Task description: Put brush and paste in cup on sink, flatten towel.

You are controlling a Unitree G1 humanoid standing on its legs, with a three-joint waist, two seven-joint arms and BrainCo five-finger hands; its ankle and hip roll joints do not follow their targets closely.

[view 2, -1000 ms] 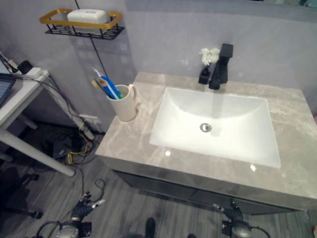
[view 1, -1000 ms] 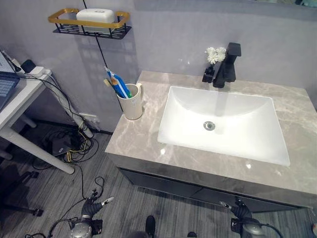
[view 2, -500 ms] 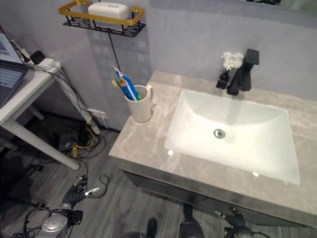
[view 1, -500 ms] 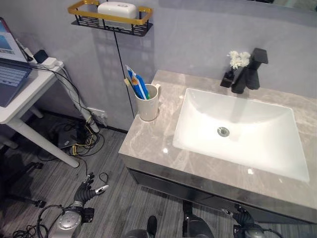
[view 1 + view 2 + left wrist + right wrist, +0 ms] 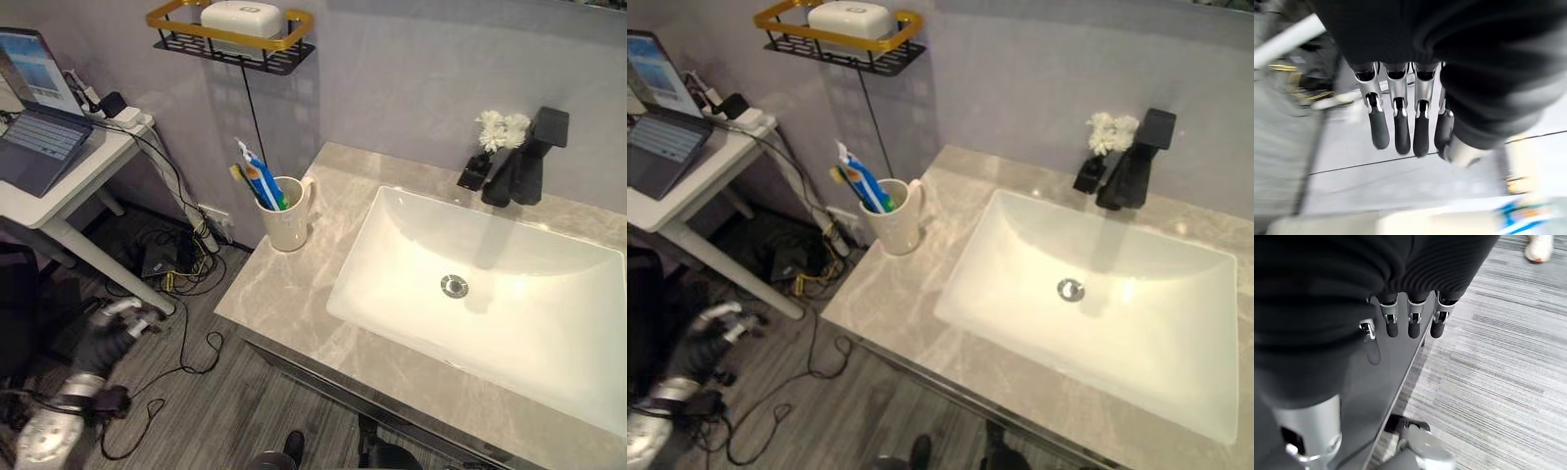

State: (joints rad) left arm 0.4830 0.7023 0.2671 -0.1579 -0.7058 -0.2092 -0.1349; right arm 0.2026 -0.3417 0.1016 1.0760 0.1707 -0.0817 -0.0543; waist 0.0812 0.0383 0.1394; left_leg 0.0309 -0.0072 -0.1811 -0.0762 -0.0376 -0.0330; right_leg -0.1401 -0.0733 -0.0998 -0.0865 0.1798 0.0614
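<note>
Toothbrush and blue paste tube were seen standing in the cream cup on the marble counter, left of the white sink. The left hand was held low over the floor, fingers closing and empty; the right hand was relaxed, holding nothing.

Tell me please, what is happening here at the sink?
Nothing is being handled right now. The brush and paste already stand in the cup on the counter, left of the sink. The left hand hangs low over the floor, fingers closing and empty. The right hand is down beside the cabinet, also empty. I see no towel.
</note>
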